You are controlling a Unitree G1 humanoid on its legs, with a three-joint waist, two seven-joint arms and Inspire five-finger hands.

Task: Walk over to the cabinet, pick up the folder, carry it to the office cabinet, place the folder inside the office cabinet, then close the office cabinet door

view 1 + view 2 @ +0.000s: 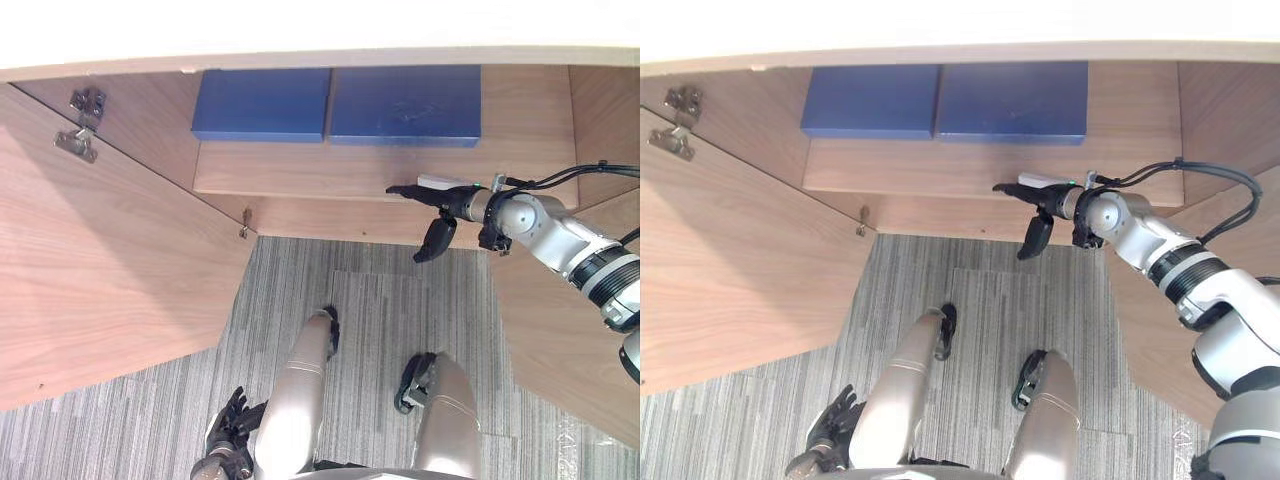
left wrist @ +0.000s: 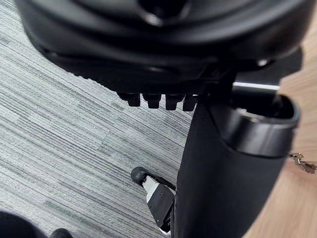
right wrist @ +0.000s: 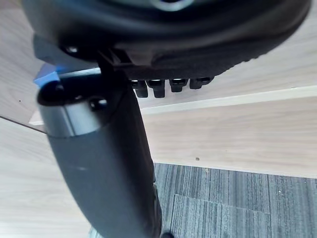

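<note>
At far left, open cabinet door (image 1: 110, 270) (hinge plates (image 1: 78, 143) showing). Left hand (image 1: 830, 420) hangs low, fingers relaxed, empty. On the shelf (image 1: 300, 170), left folder (image 1: 262, 104) and right folder (image 1: 405, 105), both blue, lie flat side by side, long edges along the shelf. Right hand (image 1: 445, 198) is at the shelf's front edge, fingers straight, holding nothing.

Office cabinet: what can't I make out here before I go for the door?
- Two blue folders: far ends hidden under the cabinet top in both eye views.
- Right door: outer part cut off by the eye views' right edge.
- Right hand: open, but from above I cannot tell whether it touches the shelf.
- Left hand: hangs open, low in the eye views, with its wrist cut off by the bottom edge.
</note>
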